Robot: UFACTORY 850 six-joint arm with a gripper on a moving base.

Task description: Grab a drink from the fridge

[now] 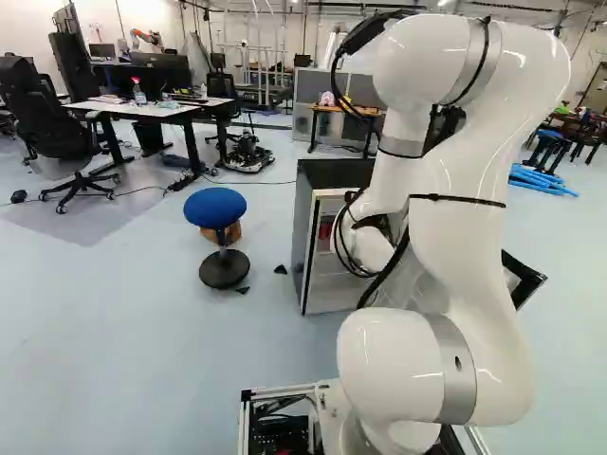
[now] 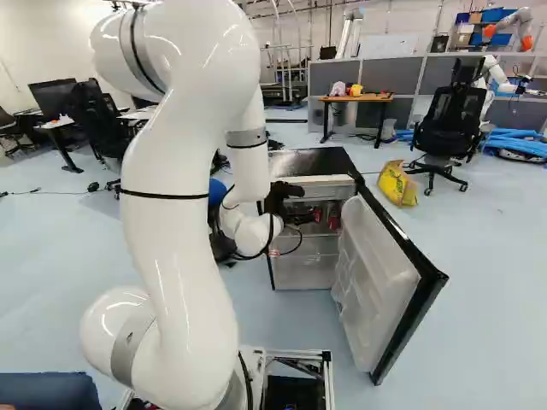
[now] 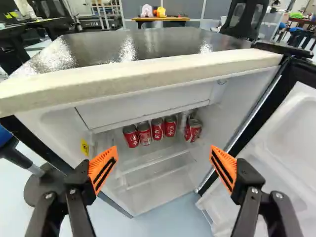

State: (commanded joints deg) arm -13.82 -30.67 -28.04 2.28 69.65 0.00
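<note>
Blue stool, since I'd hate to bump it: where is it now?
In the left base view, the blue stool stands left of the open fridge, nearer than the white table.

Fridge door [image 3: 296, 133] cut off by wrist view's edge.

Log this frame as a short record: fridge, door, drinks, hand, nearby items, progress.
fridge: upright on the floor, beyond the hand
door: wide open
drinks: red cans on an inside shelf, four in a row, at least one more beside them
hand: open, holding nothing, cans ahead of it
nearby: blue stool, left of the fridge in the left base view
progress: no can grasped yet
</note>
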